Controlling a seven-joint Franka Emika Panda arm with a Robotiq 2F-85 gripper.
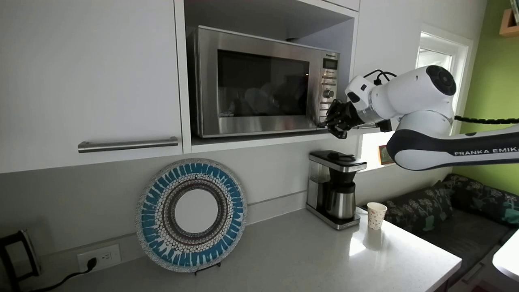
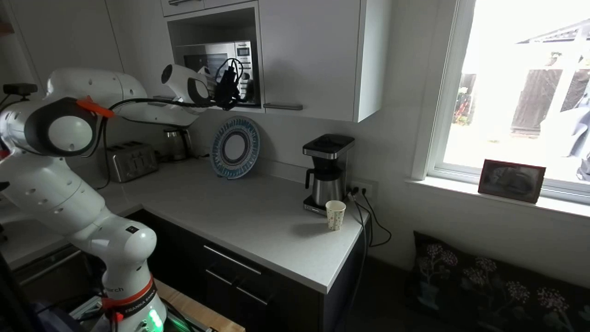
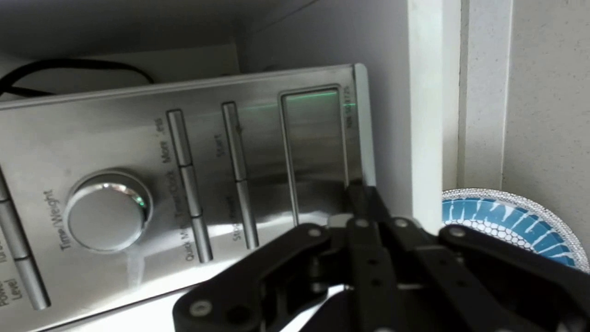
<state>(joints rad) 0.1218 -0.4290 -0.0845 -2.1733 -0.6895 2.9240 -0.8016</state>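
"One microwave (image 1: 263, 83), then. Where is it?"

"Inside a cabinet niche (image 1: 251, 142), above the counter (image 1: 279, 251). Its long axis lies level, running along the niche's opening, and its front faces outward."

"Which end carries the control panel (image 1: 329, 79)?"

"The right-hand end in both exterior views. In the wrist view that panel lies on its side: the lettering reads up the picture, the round knob (image 3: 108, 214) sits toward the left, and a framed rectangle (image 3: 318, 143) toward the right."

"And the claw (image 3: 364, 196)?"

"Closed, its fingers drawn together and aimed at the panel, by the lower part of that rectangle in the wrist view. Whether the tips touch it, I can't tell."

"What's below?"

"A round plate (image 1: 230, 213) with a blue ring stands on edge on the counter. Further along, a coffee maker (image 1: 342, 200) stands upright, a paper cup (image 1: 376, 215) near it."
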